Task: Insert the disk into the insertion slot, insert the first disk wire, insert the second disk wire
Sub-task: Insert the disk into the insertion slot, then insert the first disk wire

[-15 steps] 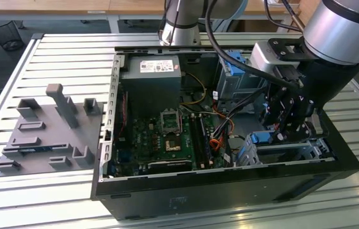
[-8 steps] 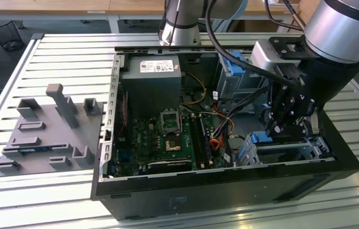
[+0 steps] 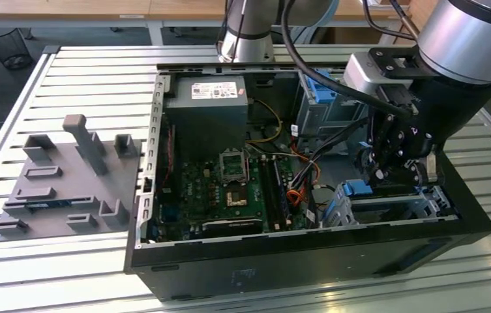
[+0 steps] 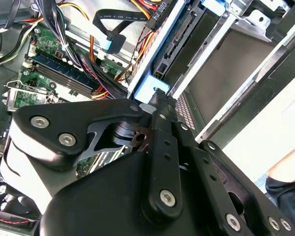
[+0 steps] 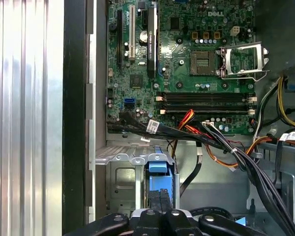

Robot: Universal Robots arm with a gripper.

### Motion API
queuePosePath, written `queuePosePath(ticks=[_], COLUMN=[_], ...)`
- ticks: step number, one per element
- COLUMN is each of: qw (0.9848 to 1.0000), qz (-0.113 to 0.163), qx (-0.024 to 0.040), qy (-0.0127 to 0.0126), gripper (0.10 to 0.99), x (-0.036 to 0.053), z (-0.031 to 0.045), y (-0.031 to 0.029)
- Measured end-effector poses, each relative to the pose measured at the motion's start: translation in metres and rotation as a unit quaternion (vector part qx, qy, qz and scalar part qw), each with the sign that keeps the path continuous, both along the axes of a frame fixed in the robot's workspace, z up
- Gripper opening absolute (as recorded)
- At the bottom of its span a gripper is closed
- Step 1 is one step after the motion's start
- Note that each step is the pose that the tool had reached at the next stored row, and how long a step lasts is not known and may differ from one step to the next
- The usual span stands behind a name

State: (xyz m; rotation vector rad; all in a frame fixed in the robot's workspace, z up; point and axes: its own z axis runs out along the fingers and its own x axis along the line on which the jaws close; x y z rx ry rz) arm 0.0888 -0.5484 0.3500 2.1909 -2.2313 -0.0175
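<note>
Exterior view first: shows an open black computer case (image 3: 315,267) laid flat on the slatted metal worktop (image 3: 54,280), side panel off, presumably to leave the inside reachable from above. Finds the black two-fingered claw (image 3: 374,175) down inside the near corner at the exterior view's right, shut on nothing, its tips against the flat silver hard drive framed in a bright blue plastic carrier (image 3: 358,190). Touches that disk on edge at its blue end, likely to keep the body free to slide between the metal walls without the fingers fouling them. Places the disk at, and partly within, the mouth of the low silver-grey perforated sheet-metal drive cage (image 3: 401,203); cannot tell whether fully seated. Borne out in the first wrist view: disk (image 5: 158,184) upright in the cage (image 5: 119,184), shut claw (image 5: 160,209) against its upper edge, looking straight along the line of entry. Same contact from the side in the second wrist view: claw (image 4: 156,101) on the pale blue tab of the disk (image 4: 147,92), cage wall (image 4: 226,59) just beyond. Leaves a flat black cable with a blue plug (image 4: 109,44) loose near the disk, joined to nothing visible. Leaves the bundle of black, orange and yellow wires (image 5: 221,142) draped between the cage and the green motherboard (image 5: 187,64), near the carrier but apart from it.
</note>
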Motion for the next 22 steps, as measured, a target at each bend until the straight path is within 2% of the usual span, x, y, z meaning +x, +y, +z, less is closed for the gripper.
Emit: queuePosePath(ticks=[11,22], qw=[1.0,1.0], qz=[0.0,0.0], qx=[-0.0001,0.0], qy=[0.0,0.0002], gripper=[0.106,0.106], x=[0.0006,0.0135], z=[0.0024,0.0024], y=[0.0,0.0])
